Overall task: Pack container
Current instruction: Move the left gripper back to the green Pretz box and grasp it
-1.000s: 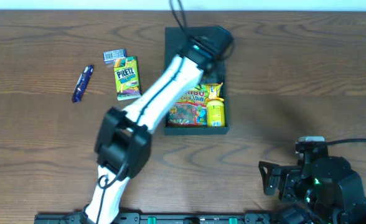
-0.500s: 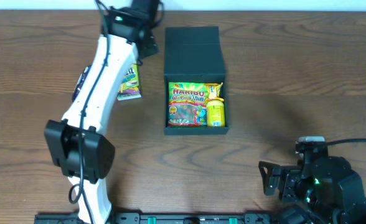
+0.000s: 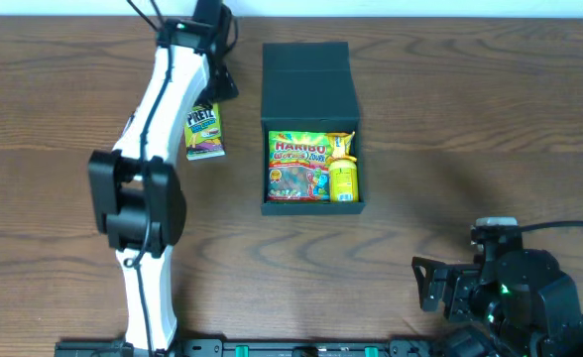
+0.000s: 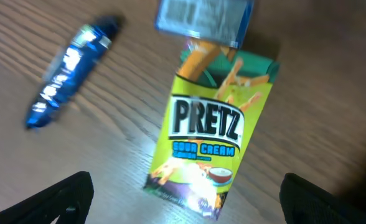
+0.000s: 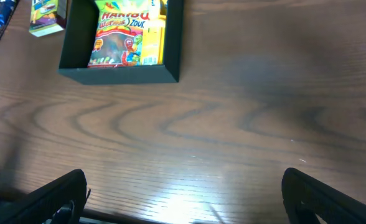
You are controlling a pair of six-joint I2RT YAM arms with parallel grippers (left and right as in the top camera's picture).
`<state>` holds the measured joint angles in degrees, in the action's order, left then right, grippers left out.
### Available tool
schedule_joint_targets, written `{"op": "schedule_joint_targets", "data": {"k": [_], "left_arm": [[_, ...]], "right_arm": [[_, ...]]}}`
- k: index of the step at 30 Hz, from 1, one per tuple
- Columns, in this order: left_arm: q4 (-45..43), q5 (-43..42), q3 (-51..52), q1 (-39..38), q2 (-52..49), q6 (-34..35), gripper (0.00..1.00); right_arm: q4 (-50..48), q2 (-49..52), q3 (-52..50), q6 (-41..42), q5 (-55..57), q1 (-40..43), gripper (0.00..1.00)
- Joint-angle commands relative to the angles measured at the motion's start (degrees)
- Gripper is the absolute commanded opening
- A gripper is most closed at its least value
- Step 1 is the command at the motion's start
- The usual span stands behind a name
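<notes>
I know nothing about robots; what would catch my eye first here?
The long white left robot arm stretches up the left of the wooden table, over a lime-green Pretz snack box. At centre, the dark open cardboard box holds a bright Haribo gummy bag and a yellow packet.

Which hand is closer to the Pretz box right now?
Left. The left hand hovers over the Pretz box, open; the right hand is far off at the near right of the table, beyond the container.
</notes>
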<state>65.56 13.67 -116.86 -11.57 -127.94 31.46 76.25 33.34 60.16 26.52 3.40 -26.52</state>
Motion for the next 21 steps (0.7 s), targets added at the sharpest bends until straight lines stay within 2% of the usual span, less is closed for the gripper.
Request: {"op": "schedule_joint_targets", "data": {"k": [1, 5, 16, 21], "left_arm": [[0.17, -1.62, 0.50, 0.42, -3.08, -0.15, 0.97], [0.09, -1.70, 0.50, 0.92, -5.64, -0.35, 0.98], [-2.16, -4.81, 0.50, 2.62, -10.43, -7.32, 0.95], [-3.28, -9.94, 0.50, 4.24, -11.32, -11.61, 0.97]], "right_arm": [[0.07, -0.07, 0.55, -0.66, 0.20, 0.26, 0.99], [0.07, -0.07, 0.55, -0.66, 0.20, 0.26, 0.99], [0.07, -0.07, 0.55, -0.66, 0.20, 0.26, 0.99], [0.07, -0.07, 0.55, -0.66, 0.20, 0.26, 0.99]]}}
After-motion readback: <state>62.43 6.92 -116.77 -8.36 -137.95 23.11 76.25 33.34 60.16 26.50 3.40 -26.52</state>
